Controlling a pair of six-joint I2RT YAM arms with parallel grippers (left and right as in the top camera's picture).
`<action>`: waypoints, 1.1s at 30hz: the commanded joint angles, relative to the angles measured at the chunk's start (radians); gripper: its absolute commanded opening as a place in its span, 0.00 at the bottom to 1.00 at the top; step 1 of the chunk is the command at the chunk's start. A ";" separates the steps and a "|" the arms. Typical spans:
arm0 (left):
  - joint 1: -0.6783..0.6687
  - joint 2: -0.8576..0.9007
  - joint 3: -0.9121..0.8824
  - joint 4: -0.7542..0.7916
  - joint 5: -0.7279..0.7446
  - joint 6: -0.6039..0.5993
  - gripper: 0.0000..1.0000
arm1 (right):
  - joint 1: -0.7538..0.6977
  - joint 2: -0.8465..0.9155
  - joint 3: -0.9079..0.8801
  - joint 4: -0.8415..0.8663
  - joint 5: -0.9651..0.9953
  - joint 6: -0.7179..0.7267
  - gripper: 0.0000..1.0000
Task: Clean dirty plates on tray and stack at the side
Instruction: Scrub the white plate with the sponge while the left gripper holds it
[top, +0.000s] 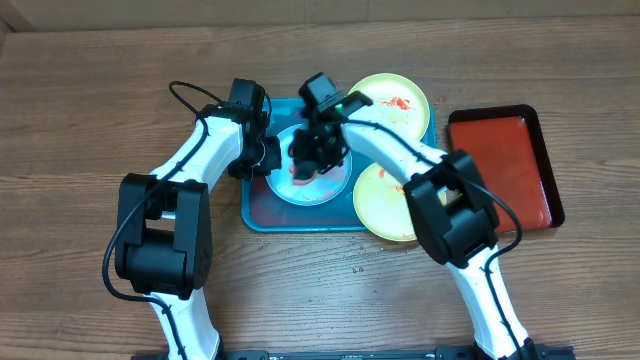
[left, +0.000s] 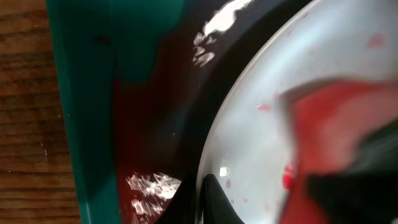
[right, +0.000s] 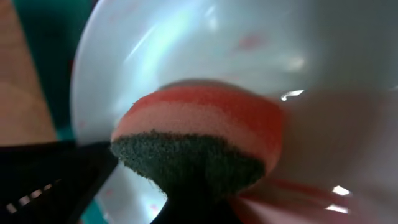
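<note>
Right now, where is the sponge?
In the overhead view, the sponge sits on the light blue plate in the turquoise tray, pinched by the right gripper.

Left hand (top: 267, 154) and right hand (top: 306, 158) nearly touching.

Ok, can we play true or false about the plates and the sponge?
1. The sponge is on the blue plate. True.
2. The right gripper holds the sponge. True.
3. A plate lies on the red tray. False: all three plates are at the blue tray.
4. Two plates are blue. False: only one is. The far plate and the near plate are yellow-green.
5. The far plate is clean. False: it has red smears.
</note>
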 joint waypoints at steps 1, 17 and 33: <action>-0.008 0.020 -0.022 -0.008 0.057 0.034 0.04 | 0.029 0.063 -0.013 -0.007 -0.053 0.018 0.04; 0.014 0.020 -0.022 -0.009 0.035 0.034 0.04 | -0.114 0.021 0.130 -0.313 0.409 -0.116 0.04; 0.024 0.020 -0.022 -0.027 0.027 0.057 0.04 | -0.039 0.123 0.129 -0.047 -0.002 -0.205 0.04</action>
